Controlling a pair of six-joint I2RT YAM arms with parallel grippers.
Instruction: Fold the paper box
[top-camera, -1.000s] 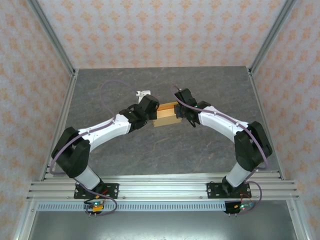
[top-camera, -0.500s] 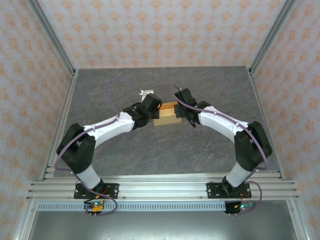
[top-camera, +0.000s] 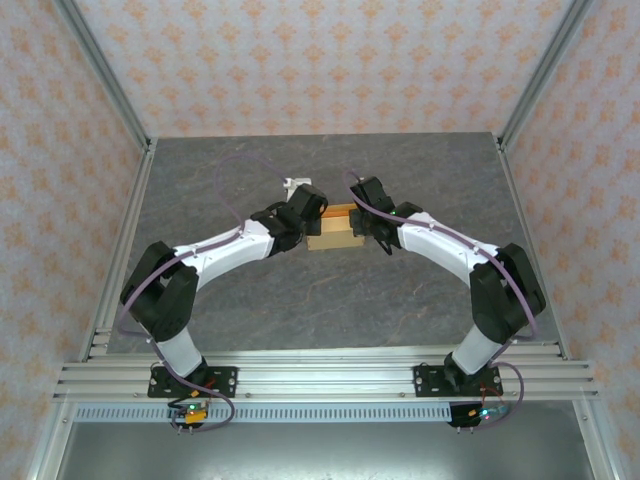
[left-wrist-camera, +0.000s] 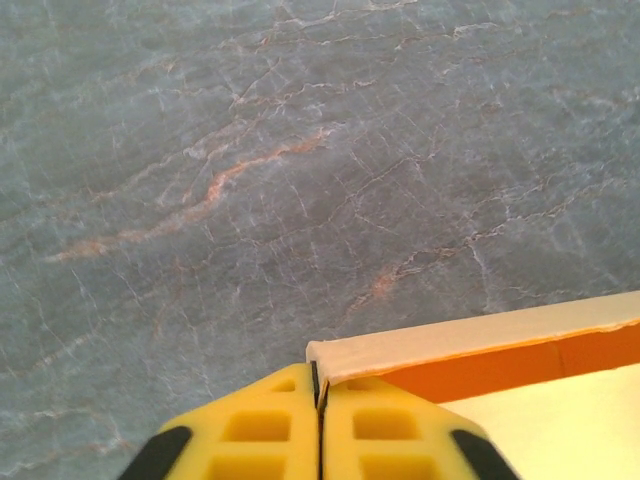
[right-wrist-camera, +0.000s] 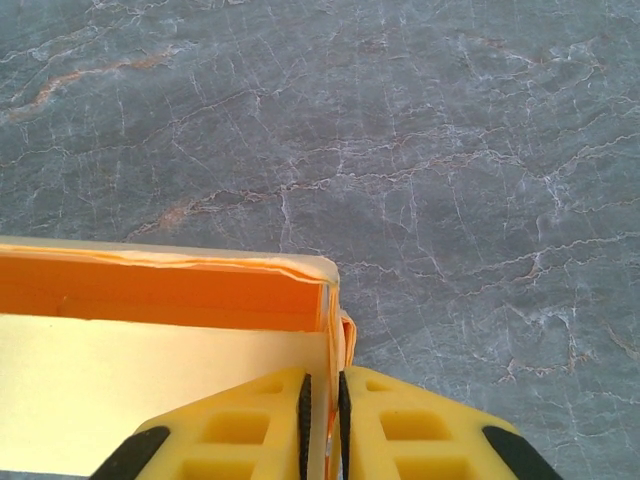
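paper box (top-camera: 334, 229): light orange-tan outside; from the wrist cameras the inner walls are a strong orange, the floor is pale cream-yellow and the cut edges are cream.
table (top-camera: 330, 300): dark grey like stone, with thin whitish veins and a few rusty orange streaks.
walls (top-camera: 330, 60): pale pinkish cream, with a small orange ornament repeated in rows.
arms (top-camera: 225, 245): white shells, black joints.
cable (top-camera: 232, 163): purple.
left gripper (left-wrist-camera: 319, 385): bright yellow, with black at the lower corners.
right gripper (right-wrist-camera: 322, 390): the same yellow, also black at the lower corners.
frame posts (top-camera: 105, 75): plain silver-grey metal.
rails (top-camera: 320, 375): silver-grey, without pattern.
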